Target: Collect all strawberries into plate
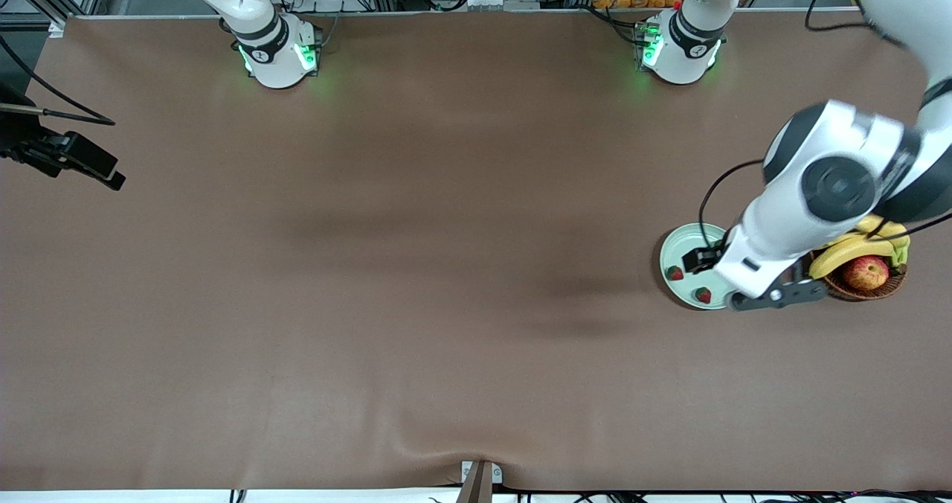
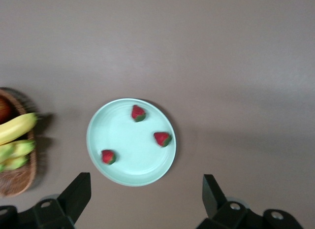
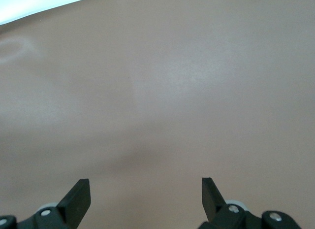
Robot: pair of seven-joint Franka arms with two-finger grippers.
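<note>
1. Strawberries (image 2: 138,113) are all lying in the plate (image 2: 123,140), beside the basket (image 2: 17,182).
2. Left gripper (image 2: 145,199) is hovering over it, fingers wide, empty.
3. Right gripper (image 3: 145,199) is waiting, spread wide.
4. Berries are likely soft and light; pinching gently around the middle suits them.

Even overhead light, soft shadows

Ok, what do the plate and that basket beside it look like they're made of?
The plate looks like glazed ceramic or hard plastic: pale mint, smooth, faintly glossy, with concentric ridges near its rim. I can't tell which. The basket looks like woven wicker: brown, matte, with a visible weave. The strawberries on the plate look red with green tops and possibly artificial, though that is uncertain.
</note>
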